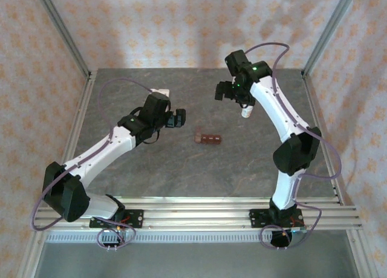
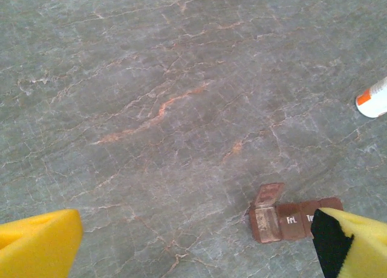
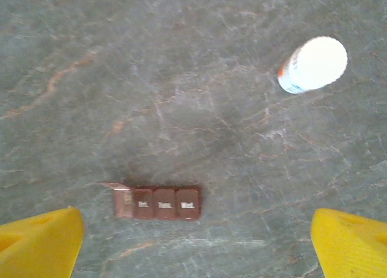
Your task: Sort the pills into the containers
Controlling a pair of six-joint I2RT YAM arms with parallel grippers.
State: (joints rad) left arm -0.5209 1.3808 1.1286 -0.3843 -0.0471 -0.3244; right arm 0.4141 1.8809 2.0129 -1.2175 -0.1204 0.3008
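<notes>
While both arms hung over the desk (image 1: pixel 151 166) | left pincer (image 1: pixel 179 119) spread wide, empty | right pincer (image 1: pixel 225 92) spread too, empty | containers (image 1: pixel 208 138) sat mid-desk between them, one end lid flipped up

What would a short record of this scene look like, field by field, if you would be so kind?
pill organizer: brown strip of four compartments, mid-table, one end lid open
white bottle: on the table, apart from the organizer
left gripper: open, empty, beside the organizer
right gripper: open, empty, above the table near the bottle
table: grey marbled surface
</notes>
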